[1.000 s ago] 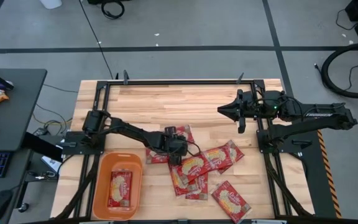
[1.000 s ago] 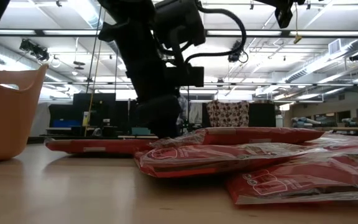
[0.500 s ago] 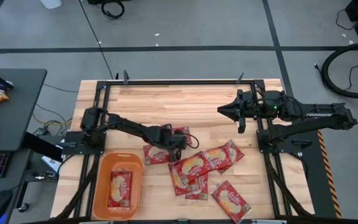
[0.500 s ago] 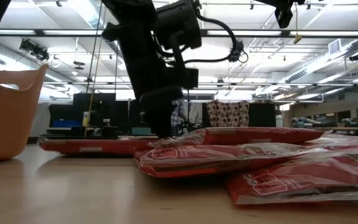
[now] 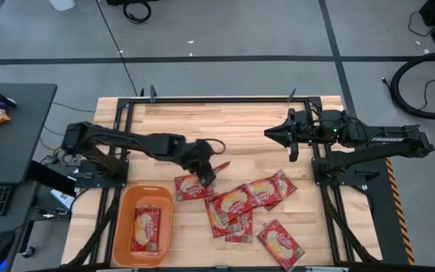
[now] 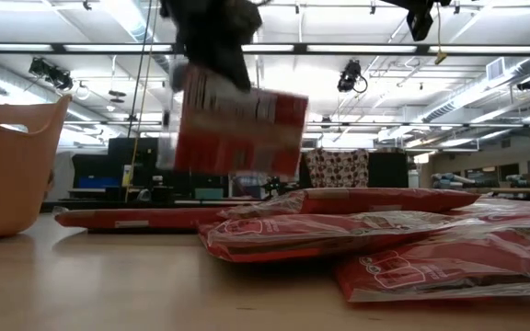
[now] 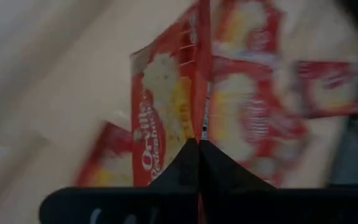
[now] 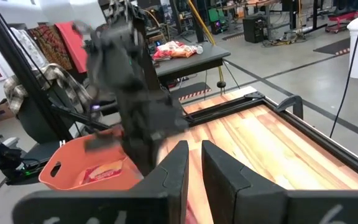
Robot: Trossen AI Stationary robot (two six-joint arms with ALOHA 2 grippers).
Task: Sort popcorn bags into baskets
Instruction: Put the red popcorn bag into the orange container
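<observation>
My left gripper [image 5: 205,175] hangs over the far left of a pile of red popcorn bags and is shut on one bag [image 6: 237,129], which is up in the air. Several more bags lie flat and overlapping on the table [image 5: 232,202], with one apart near the front edge [image 5: 282,243]. The orange basket [image 5: 127,198] stands at the front left with one bag [image 5: 146,229] lying flat in it. My right gripper [image 5: 269,134] waits empty above the table's far right, its fingers almost together. My left gripper pinches the bag's upper edge [image 7: 197,127] between its two fingers [image 7: 188,162]. The fingers come from above, pointing down. The bag hangs below them, a little tilted and clear of the table and the other bags.
The pile of bags covers the table's middle and front right [image 5: 270,189]. Bare wood lies along the far half [image 5: 217,121]. A dark side table [image 5: 13,128] with a keyboard stands to the left of the work table.
My left gripper has risen and drawn slightly toward the table's left edge, having shut on a bag. The bag it holds has come off the table and now hangs clear; the other bags lie as before.
</observation>
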